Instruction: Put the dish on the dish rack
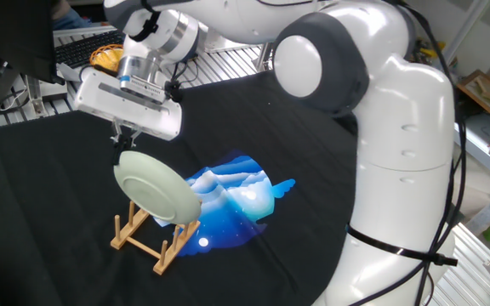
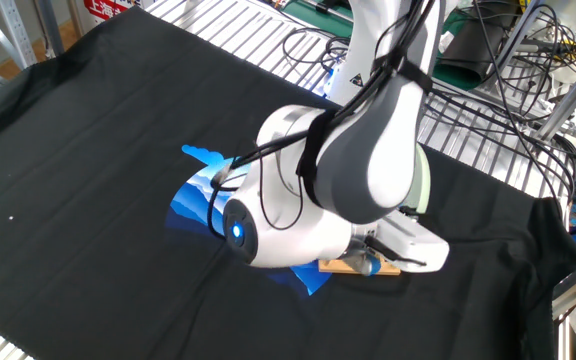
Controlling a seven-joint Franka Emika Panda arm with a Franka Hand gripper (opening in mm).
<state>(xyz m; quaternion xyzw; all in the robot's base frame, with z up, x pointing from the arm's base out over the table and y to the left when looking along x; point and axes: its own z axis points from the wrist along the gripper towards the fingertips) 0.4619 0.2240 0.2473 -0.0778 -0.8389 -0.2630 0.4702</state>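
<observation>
Dish held on edge over the rack.
The gripper (image 1: 126, 136) pinches the upper rim of the dish (image 1: 156, 189), tilted above the dish rack (image 1: 154, 237), possibly touching its pegs. Rigid, smooth, breakable: rim grip suits.
</observation>
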